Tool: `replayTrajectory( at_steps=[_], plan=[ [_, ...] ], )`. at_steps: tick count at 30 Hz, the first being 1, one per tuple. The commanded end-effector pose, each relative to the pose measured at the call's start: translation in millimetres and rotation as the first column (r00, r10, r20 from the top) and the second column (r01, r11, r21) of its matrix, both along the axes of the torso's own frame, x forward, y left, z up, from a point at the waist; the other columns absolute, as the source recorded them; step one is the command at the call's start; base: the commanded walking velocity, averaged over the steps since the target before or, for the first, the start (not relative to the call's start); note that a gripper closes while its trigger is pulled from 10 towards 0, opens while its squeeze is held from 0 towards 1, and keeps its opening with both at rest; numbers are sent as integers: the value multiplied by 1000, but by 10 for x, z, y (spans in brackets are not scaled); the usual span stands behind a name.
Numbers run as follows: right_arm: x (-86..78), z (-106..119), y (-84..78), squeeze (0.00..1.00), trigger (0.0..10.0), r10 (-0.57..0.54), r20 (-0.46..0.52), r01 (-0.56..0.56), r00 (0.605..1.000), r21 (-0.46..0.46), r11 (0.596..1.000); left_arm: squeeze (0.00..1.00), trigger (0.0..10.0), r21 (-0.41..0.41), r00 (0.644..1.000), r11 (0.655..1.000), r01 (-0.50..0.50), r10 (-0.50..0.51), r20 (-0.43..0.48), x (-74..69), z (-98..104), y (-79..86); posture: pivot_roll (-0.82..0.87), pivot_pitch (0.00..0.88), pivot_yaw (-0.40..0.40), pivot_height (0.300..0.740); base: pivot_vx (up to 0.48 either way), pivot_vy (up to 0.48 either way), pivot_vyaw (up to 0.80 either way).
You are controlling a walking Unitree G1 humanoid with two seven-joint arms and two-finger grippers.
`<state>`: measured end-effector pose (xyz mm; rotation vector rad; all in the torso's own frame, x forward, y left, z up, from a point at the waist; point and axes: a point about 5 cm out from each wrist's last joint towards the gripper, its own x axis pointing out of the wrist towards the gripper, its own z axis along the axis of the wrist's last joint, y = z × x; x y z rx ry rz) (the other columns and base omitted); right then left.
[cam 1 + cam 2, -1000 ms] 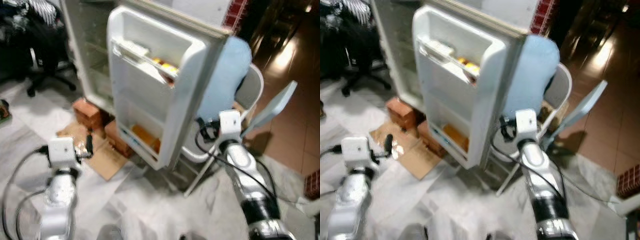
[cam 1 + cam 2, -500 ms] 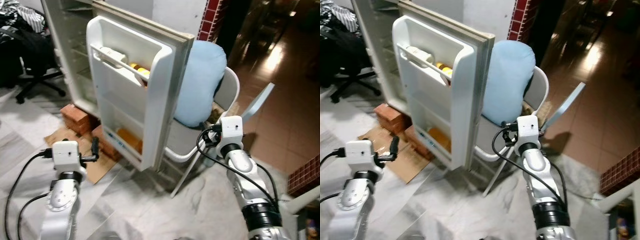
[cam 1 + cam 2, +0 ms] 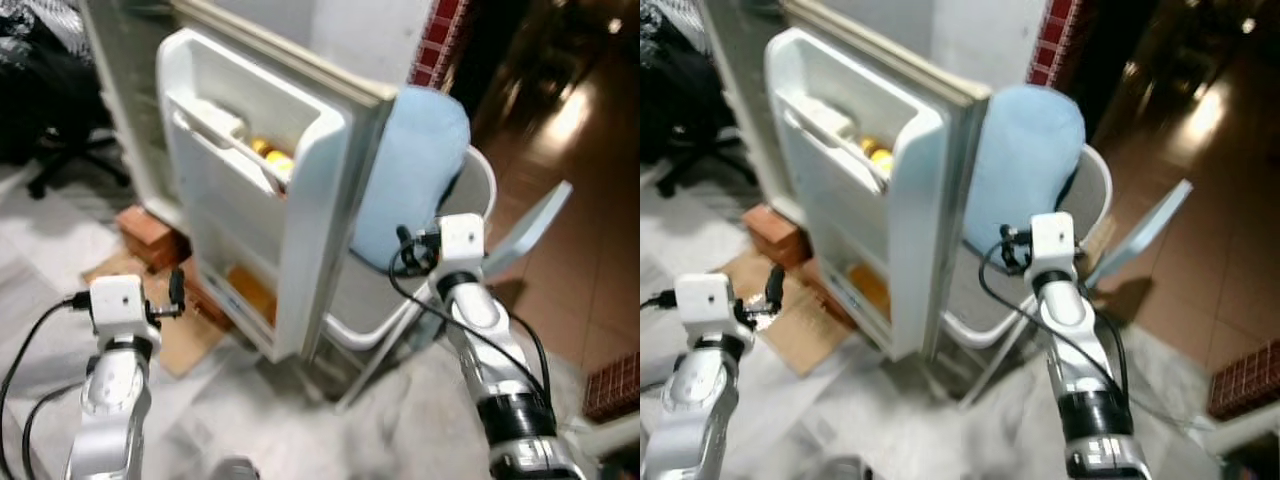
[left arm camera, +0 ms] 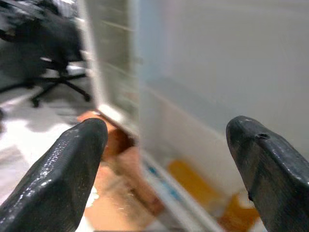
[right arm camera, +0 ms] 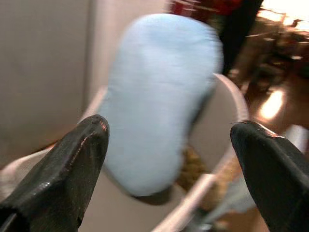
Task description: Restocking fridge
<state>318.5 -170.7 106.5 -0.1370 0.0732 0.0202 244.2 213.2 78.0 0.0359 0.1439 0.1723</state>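
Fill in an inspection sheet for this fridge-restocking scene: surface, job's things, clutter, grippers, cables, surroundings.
Surface: pale floor, a sheet of cardboard on it.
Job's things: fridge door open; yellow items on its upper shelf, orange items on the lower.
Clutter: bricks under the fridge.
Grippers: left gripper open, empty, facing the door; right gripper open, empty, facing the blue cushion.
Cables: black cables along both arms.
Surroundings: folding chair behind the door, office chair.

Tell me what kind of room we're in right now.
Probably a lived-in home room, not a proper kitchen: the open fridge door stands beside a folding chair with a blue cushion, an office chair behind, bricks under the fridge.
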Motion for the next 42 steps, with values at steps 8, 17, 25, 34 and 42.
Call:
replayTrajectory(
  at_steps=[8,17,25,34,42],
  plan=[
    [251,159,10,0,10000,-56,27,55,998,60,997,0,10000,-70,942,998,-1,-23,-336,-320,-460,-37,120,0,-94,716,0,0,0],
    [659,752,702,0,10000,86,153,-117,985,207,971,0,10000,-83,891,996,-36,-6,-455,-510,-616,10,133,0,-108,716,0,0,0],
    [639,1135,1386,0,10000,296,258,-360,920,253,898,0,10000,-82,883,996,-21,-20,-468,-481,-612,-33,146,0,-126,716,0,0,0],
    [477,1025,1490,0,10000,426,285,-484,859,179,856,0,10000,-88,884,996,-12,-30,-466,-446,-611,-45,128,0,-120,716,0,0,0],
    [540,415,947,0,10000,262,43,-265,964,100,959,0,10000,-90,889,996,-9,-33,-457,-428,-601,-56,135,0,-127,716,0,0,0]
  ],
)
